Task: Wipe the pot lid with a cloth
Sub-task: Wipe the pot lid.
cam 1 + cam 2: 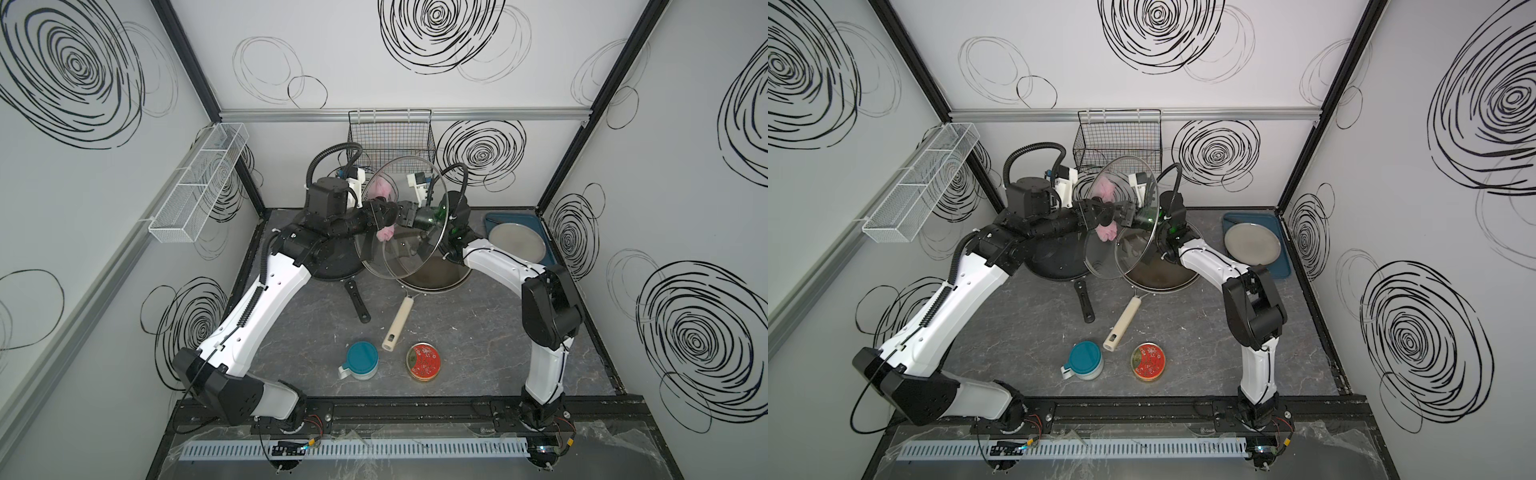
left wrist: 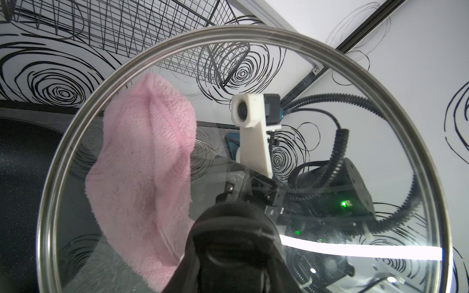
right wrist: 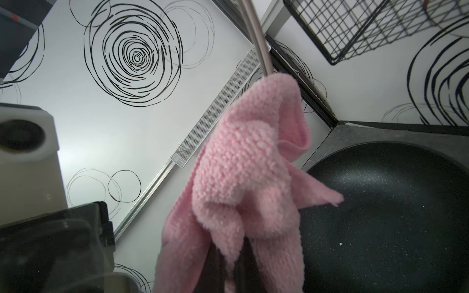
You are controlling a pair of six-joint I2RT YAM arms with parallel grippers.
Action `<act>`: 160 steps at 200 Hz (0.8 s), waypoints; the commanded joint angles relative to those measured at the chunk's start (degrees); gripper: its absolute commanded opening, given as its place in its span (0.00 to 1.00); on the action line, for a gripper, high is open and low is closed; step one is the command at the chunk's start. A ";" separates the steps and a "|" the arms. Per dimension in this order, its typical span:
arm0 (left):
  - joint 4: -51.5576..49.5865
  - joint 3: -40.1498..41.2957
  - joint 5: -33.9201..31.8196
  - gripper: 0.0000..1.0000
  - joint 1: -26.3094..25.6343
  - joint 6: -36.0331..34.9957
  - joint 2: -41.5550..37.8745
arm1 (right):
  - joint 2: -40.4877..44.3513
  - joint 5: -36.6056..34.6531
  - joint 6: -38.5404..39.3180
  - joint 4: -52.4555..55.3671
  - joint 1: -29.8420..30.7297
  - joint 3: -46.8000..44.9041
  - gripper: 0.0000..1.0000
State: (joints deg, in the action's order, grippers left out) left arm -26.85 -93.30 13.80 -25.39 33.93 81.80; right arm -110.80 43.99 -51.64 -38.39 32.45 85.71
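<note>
With cloth pinched in the right gripper and the raised lid clamped in the left gripper, presses them together: seemingly mid-wipe, unfinished.

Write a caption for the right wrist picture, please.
Right gripper holds a fluffy pink cloth against the glass lid, black pan beyond.

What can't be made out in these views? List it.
- Left tool: left wrist view, its hold on the pot lid is a dark close-up blur.
- Right tool: right wrist view, the cloth wraps it and the frame edge cuts it off.
- Cloth-to-glass contact: both top views, too small.
</note>
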 commanded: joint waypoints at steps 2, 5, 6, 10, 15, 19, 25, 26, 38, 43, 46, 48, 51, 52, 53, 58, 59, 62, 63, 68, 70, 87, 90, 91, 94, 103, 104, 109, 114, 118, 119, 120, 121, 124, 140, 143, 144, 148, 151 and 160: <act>13.76 -4.85 0.67 0.00 0.50 0.68 -0.70 | 0.23 1.01 -0.74 -2.65 1.37 -1.59 0.00; 13.84 -4.87 0.57 0.00 0.59 0.69 -0.73 | 0.36 1.01 -0.71 -2.72 1.52 -1.75 0.00; 13.84 -4.88 0.55 0.00 0.64 0.70 -0.71 | 0.39 1.01 -0.73 -2.73 1.54 -1.85 0.00; 13.86 -4.94 0.40 0.00 0.74 0.70 -0.68 | 0.53 1.02 -0.71 -2.83 1.64 -2.20 0.00; 14.01 -4.92 0.34 0.00 0.93 0.77 -0.65 | 0.86 1.01 -0.77 -2.99 1.81 -2.57 0.00; 14.13 -4.96 0.18 0.00 1.02 0.78 -0.68 | 1.08 1.01 -0.71 -3.09 2.01 -2.96 0.00; 14.20 -4.95 0.06 0.00 1.28 0.74 -0.54 | 1.52 0.96 -0.73 -3.16 2.09 -3.54 0.00; 14.29 -4.96 0.07 0.00 1.34 0.81 -0.57 | 1.58 0.94 -0.69 -3.17 2.14 -3.67 0.00; 14.55 -4.92 -0.17 0.00 1.79 1.11 -0.50 | 2.49 0.99 -0.66 -3.43 2.47 -4.89 0.00; 14.75 -4.88 -0.26 0.00 1.95 1.20 -0.54 | 2.92 1.00 -0.70 -3.58 2.60 -5.30 0.00; 14.87 -4.81 -0.19 0.00 2.00 1.30 -0.52 | 3.11 0.93 -0.66 -3.57 2.66 -5.67 0.00; 15.02 -4.75 -0.20 0.00 2.05 1.37 -0.55 | 3.24 0.97 -0.70 -3.61 2.72 -5.85 0.00; 15.13 -4.71 -0.26 0.00 2.15 1.46 -0.54 | 3.51 0.85 -0.71 -3.61 2.78 -6.09 0.00; 15.19 -4.70 -0.26 0.00 2.16 1.47 -0.56 | 3.59 0.89 -0.68 -3.57 2.83 -6.26 0.00; 15.22 -4.70 -0.27 0.00 2.22 1.52 -0.58 | 3.63 0.86 -0.67 -3.59 2.81 -6.39 0.00; 15.40 -4.62 -0.31 0.00 2.32 1.57 -0.53 | 4.06 0.76 -0.75 -3.70 2.96 -6.85 0.00; 15.46 -4.62 -0.33 0.00 2.34 1.62 -0.56 | 4.13 0.75 -0.75 -3.70 2.97 -6.91 0.00; 15.52 -4.54 -0.45 0.00 2.36 1.66 -0.51 | 4.33 0.71 -0.75 -3.71 2.97 -7.22 0.00; 15.52 -4.53 -0.45 0.00 2.40 1.66 -0.50 | 4.48 0.73 -0.75 -3.71 3.02 -7.35 0.00; 15.51 -4.55 -0.63 0.00 2.56 1.66 -0.50 | 4.84 0.66 -0.77 -3.71 3.06 -7.83 0.00; 15.51 -4.49 -0.73 0.00 2.61 1.66 -0.50 | 5.03 0.62 -0.77 -3.71 3.10 -8.08 0.00; 15.84 -4.30 -0.99 0.00 3.19 1.79 -0.50 | 6.71 0.31 -0.75 -3.79 3.40 -9.95 0.00; 15.85 -4.27 -1.12 0.00 3.38 1.83 -0.50 | 7.05 0.31 -0.76 -3.76 3.52 -10.29 0.00; 15.81 -4.26 -1.13 0.00 3.44 1.83 -0.50 | 7.16 0.31 -0.80 -3.78 3.56 -10.34 0.00; 15.84 -4.26 -1.08 0.00 3.56 1.84 -0.49 | 7.49 0.29 -0.76 -3.80 3.60 -10.64 0.00; 15.86 -4.26 -1.17 0.00 3.90 1.84 -0.50 | 8.45 0.21 -0.78 -3.71 3.70 -11.59 0.00; 15.86 -4.22 -1.20 0.00 3.96 1.84 -0.50 | 8.56 0.17 -0.81 -3.71 3.69 -11.65 0.00; 15.86 -4.26 -1.24 0.00 4.21 1.84 -0.50 | 9.06 0.07 -0.95 -3.69 3.76 -12.25 0.00; 15.86 -4.26 -1.29 0.00 4.41 1.92 -0.52 | 9.76 0.00 -1.02 -3.71 3.83 -12.81 0.00; 15.89 -4.26 -1.30 0.00 4.60 1.93 -0.55 | 10.28 -0.04 -1.09 -3.71 3.85 -13.25 0.00; 15.88 -4.26 -1.31 0.00 4.66 1.93 -0.57 | 10.40 -0.04 -1.14 -3.75 3.90 -13.40 0.00; 15.91 -4.26 -1.36 0.00 4.70 1.93 -0.53 | 10.50 -0.09 -1.12 -3.77 3.87 -13.57 0.00; 15.89 -4.26 -1.39 0.00 4.72 1.93 -0.56 | 10.60 -0.11 -1.15 -3.78 3.86 -13.69 0.00; 15.88 -4.26 -1.41 0.00 4.84 1.85 -0.53 | 11.02 -0.09 -1.18 -3.86 3.90 -14.08 0.00; 15.86 -4.09 -1.71 0.00 5.63 1.93 -0.65 | 13.03 -0.12 -1.72 -3.93 4.03 -15.79 0.00; 15.94 -4.01 -1.75 0.00 5.73 2.00 -0.67 | 13.36 -0.02 -1.86 -3.89 4.03 -16.10 0.00; 15.95 -4.00 -1.71 0.00 5.80 2.01 -0.72 | 13.48 -0.03 -1.96 -3.89 4.03 -16.23 0.00; 15.97 -3.94 -1.68 0.00 6.07 2.01 -0.70 | 14.00 0.01 -2.18 -3.88 4.03 -16.63 0.00; 15.97 -3.91 -1.63 0.00 6.20 2.08 -0.71 | 14.38 0.04 -2.30 -3.88 4.03 -16.97 0.00; 16.08 -3.87 -1.68 0.00 6.51 2.18 -0.84 | 15.48 0.05 -2.59 -3.98 4.03 -17.98 0.00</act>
State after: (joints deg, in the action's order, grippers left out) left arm -25.15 -93.67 12.27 -20.08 34.81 82.85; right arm -99.07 43.72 -52.69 -39.57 36.10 69.89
